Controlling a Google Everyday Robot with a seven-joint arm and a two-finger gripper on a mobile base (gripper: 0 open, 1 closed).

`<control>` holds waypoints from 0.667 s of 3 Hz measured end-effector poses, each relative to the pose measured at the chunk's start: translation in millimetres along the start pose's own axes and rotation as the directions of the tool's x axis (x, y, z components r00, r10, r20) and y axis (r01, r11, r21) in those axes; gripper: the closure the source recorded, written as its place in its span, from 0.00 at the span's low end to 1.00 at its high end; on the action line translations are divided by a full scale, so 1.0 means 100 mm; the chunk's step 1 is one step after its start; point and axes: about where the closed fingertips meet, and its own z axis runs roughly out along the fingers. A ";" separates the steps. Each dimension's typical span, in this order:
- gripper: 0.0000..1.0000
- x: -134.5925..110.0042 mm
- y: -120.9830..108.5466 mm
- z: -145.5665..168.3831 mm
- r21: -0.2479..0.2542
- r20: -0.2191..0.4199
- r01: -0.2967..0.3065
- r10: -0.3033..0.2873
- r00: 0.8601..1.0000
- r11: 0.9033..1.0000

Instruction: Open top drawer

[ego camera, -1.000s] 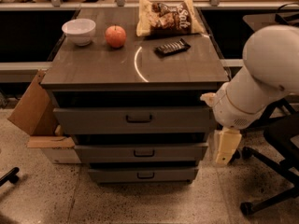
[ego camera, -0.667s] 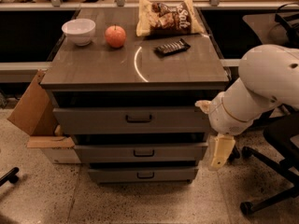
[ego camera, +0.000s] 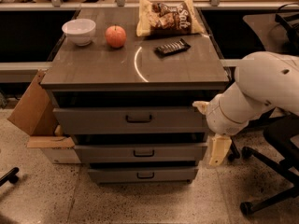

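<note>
The top drawer (ego camera: 93, 121) is the tallest grey front of three in a dark cabinet, shut, with a small dark pull (ego camera: 138, 119) at its centre. Two shorter drawers (ego camera: 107, 153) sit below it, also shut. My white arm (ego camera: 261, 90) reaches in from the right. My gripper (ego camera: 218, 149) hangs at the cabinet's right side, level with the middle drawer, to the right of and below the top drawer's pull. It holds nothing that I can see.
On the cabinet top (ego camera: 93, 64) stand a white bowl (ego camera: 79, 31), a red apple (ego camera: 115, 36), a chip bag (ego camera: 168, 17) and a dark snack bar (ego camera: 172, 47). A cardboard box (ego camera: 32, 108) leans at the left. An office chair base (ego camera: 271, 171) stands at the right.
My arm has moved left and lower, bringing the gripper closer to the cabinet's right side. The drawers have not moved.
</note>
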 end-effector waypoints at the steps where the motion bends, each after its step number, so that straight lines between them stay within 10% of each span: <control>1: 0.00 0.05 -0.13 0.18 0.043 -0.023 0.054 -0.053 0.998 0.998; 2: 0.00 0.12 -0.29 0.40 0.067 -0.046 0.084 -0.081 0.996 0.994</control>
